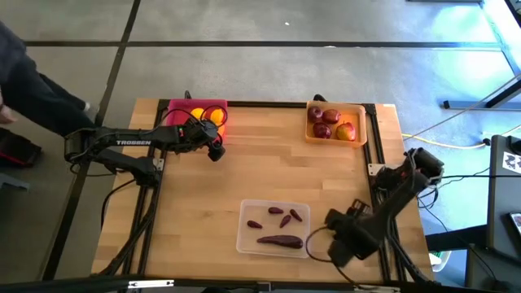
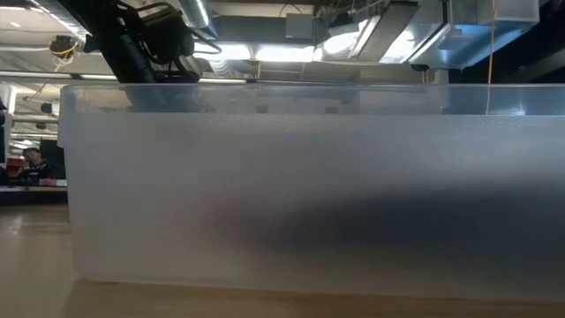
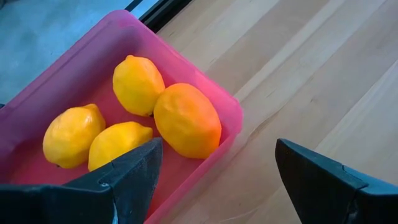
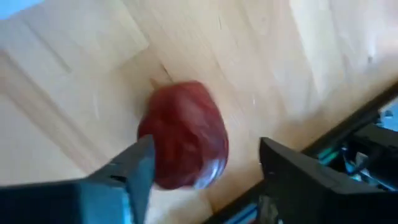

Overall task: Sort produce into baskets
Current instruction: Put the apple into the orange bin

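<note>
the right claw (image 4: 202, 171) hangs low at the near right corner of the worktop (image 1: 269, 175), its fingers spread, and a dark red round fruit (image 4: 183, 134) lies on the wood between them; whether either finger touches it cannot be told. just to this claw's left sits the clear tray (image 1: 275, 228), with several small dark purple pods (image 1: 281, 216) and one long pod (image 1: 279, 240) inside. well beyond the claw, at the far right corner, the orange tray (image 1: 335, 124) holds several red and red-yellow fruits (image 1: 326, 122).

the left claw (image 3: 214, 180) hovers with fingers spread wide and empty over the near edge of the pink tray (image 3: 99, 46), at the far left. four yellow-orange lemons (image 3: 137, 84) lie together in that tray, just ahead of the fingers.
</note>
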Controlling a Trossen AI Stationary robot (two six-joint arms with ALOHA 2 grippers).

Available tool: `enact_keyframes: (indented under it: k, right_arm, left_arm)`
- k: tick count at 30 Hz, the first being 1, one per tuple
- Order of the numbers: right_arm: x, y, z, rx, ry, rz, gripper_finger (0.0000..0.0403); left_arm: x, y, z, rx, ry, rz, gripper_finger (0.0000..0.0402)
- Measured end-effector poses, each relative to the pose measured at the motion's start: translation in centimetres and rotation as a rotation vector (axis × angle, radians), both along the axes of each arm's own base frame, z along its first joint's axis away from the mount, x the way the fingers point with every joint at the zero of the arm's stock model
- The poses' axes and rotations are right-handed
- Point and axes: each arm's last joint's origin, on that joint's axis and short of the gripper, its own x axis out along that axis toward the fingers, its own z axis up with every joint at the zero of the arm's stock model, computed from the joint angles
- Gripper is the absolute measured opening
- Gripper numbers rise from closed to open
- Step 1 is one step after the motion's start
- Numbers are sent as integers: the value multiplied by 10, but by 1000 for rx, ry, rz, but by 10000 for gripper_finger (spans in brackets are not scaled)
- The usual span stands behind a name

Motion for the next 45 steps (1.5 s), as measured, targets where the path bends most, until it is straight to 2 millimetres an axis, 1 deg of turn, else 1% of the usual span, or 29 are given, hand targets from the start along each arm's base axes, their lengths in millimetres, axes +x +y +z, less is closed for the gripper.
enact_keyframes:
  k: [3,6,9,11,13,17,20,24,30,32,35,40,43,45]
  right_arm:
    - [7,-9,-15,21,14,-27,284]
    - [10,-11,-26,45,9,-36,338]
    - [12,-9,-27,65,-13,-3,382]
    - [11,-7,-28,74,-16,18,395]
    - [9,-8,-31,64,-6,8,390]
    - [3,-14,-44,41,41,-36,370]
    - [1,-13,-55,75,34,-22,362]
    - [-2,-13,-68,116,31,23,359]
    - [-12,-22,-90,139,105,4,358]
    - [-14,-24,-94,149,109,-2,356]
    - [-15,-25,-94,150,117,0,332]
    - [-13,-24,-86,122,118,4,262]
    - [-7,-19,-70,93,68,22,260]
    - [-4,-21,-56,59,30,32,260]
  left_arm:
    - [0,0,0,-1,2,0,309]
    - [0,0,0,-1,1,0,309]
    - [0,0,0,-2,1,0,309]
    - [0,0,0,-1,-1,0,309]
    - [0,0,0,-1,-1,0,309]
    - [0,0,0,-3,-6,4,309]
    - [0,0,0,-3,-7,6,309]
    - [0,0,0,-3,-4,3,309]
    - [0,0,0,-2,-5,3,309]
    - [0,0,0,-2,-6,3,309]
    - [0,0,0,-2,-6,3,309]
    - [0,0,0,0,-6,2,309]
    - [0,0,0,2,0,-5,309]
    - [0,0,0,3,1,-6,309]
